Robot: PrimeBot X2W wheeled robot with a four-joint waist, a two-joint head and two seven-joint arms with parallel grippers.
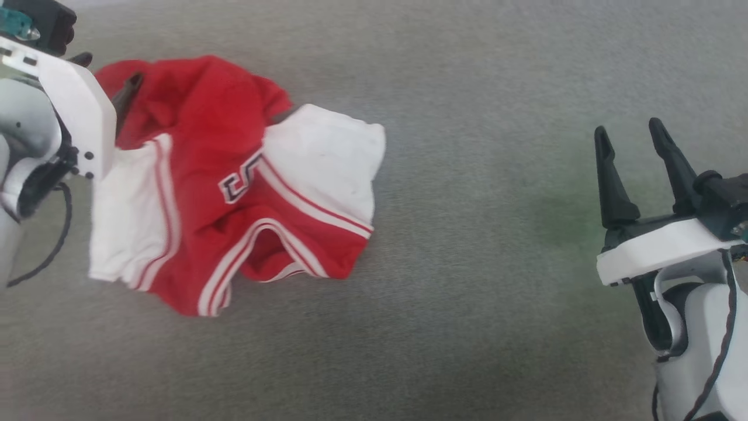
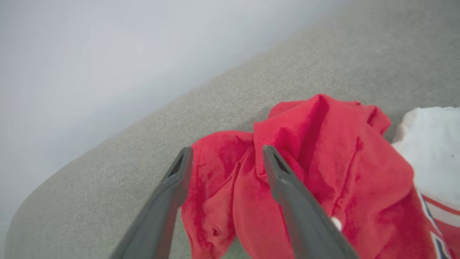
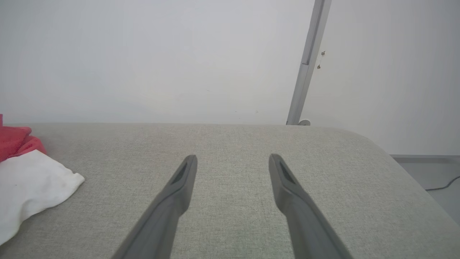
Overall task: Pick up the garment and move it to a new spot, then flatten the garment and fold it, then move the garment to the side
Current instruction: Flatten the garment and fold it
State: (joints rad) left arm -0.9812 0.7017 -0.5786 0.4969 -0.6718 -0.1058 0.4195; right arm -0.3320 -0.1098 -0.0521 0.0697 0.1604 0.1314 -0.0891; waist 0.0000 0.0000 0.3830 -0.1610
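Observation:
The garment [image 1: 198, 123] lies crumpled on the grey cloth surface at the left, red with white sleeves, striped trim and part of a dark print showing. My left gripper [image 1: 108, 76] is at its far left edge, open, its two dark fingers apart. In the left wrist view a raised red fold of the garment [image 2: 341, 162] sits between and beyond the open left gripper [image 2: 227, 154]; whether the fingers touch the cloth is unclear. My right gripper [image 1: 630, 128] stands open far to the right over bare surface. A white sleeve of the garment [image 3: 28, 183] shows left of the right gripper [image 3: 233, 158].
The grey padded surface [image 1: 467, 263] stretches wide between the garment and my right arm. Its rounded far edge [image 3: 359, 131] meets a pale wall. A grey pole [image 3: 305, 72] stands behind it, and a cable [image 3: 442, 186] lies on the floor at the right.

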